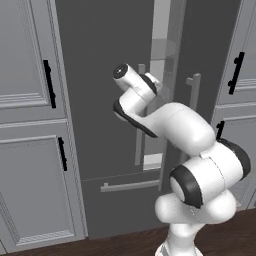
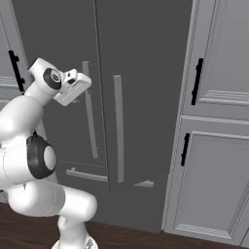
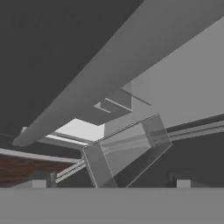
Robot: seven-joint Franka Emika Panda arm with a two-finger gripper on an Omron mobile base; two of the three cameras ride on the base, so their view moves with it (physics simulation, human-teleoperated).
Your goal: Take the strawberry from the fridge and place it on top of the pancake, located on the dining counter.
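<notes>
Dark-grey, flat-fronted fridge [image 1: 100, 90] stands ajar, its bar handle [image 2: 118, 127] long and straight.

Arm bent up and reaching toward the fridge [image 1: 105, 90] door gap

The white arm rises from its base, folds at the elbow and stretches its forearm up to the fridge's centre seam beside the bar handles. The gripper [image 3: 111, 183] shows two small light-grey fingertips [image 3: 39, 183] set well apart, nothing between them.
</notes>
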